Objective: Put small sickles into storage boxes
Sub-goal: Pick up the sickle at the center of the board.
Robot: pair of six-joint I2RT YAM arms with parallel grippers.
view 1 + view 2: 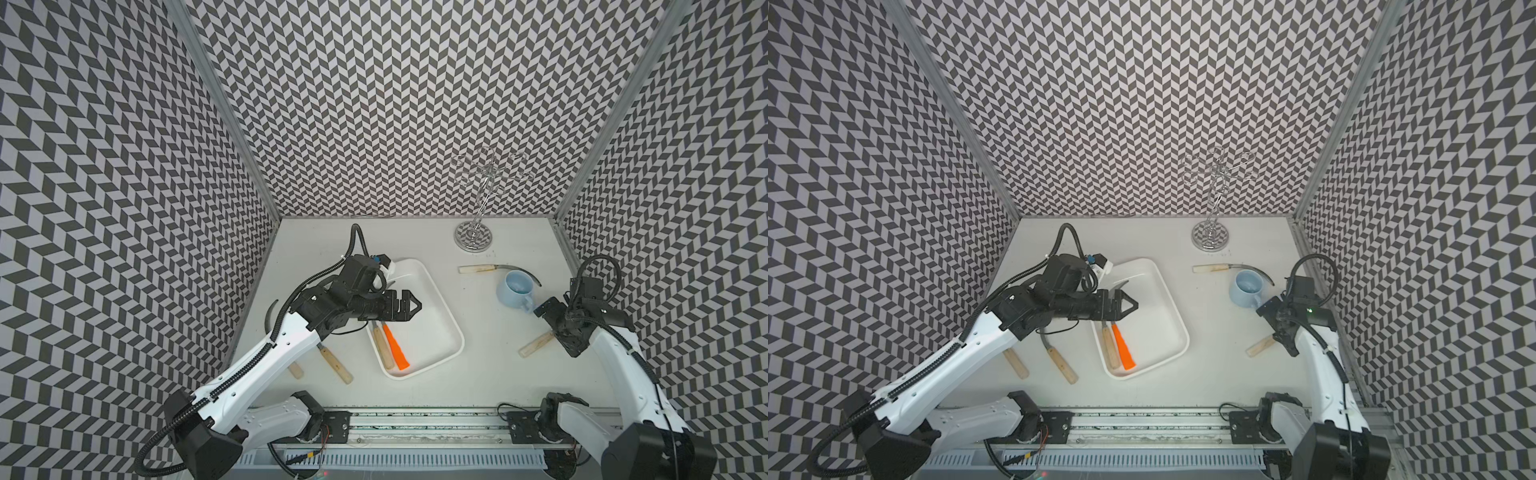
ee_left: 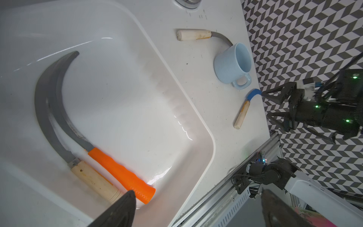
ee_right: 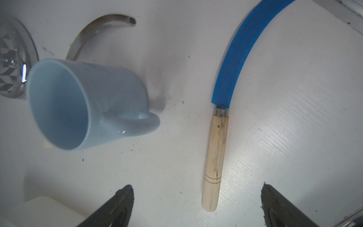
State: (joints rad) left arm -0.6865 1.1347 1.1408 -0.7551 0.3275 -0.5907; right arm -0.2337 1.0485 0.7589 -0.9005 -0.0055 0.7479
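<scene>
The white storage box holds two small sickles side by side, one with an orange handle and one with a wooden handle. My left gripper hovers open over them, holding nothing. A blue-bladed sickle lies on the table under my open right gripper. Two more sickles lie left of the box, partly under the left arm. Another sickle lies at the back.
A light blue mug stands between the back sickle and the blue-bladed one, close to the right gripper. A chrome wire stand rises at the back. Patterned walls close three sides; the arms' rail runs along the front.
</scene>
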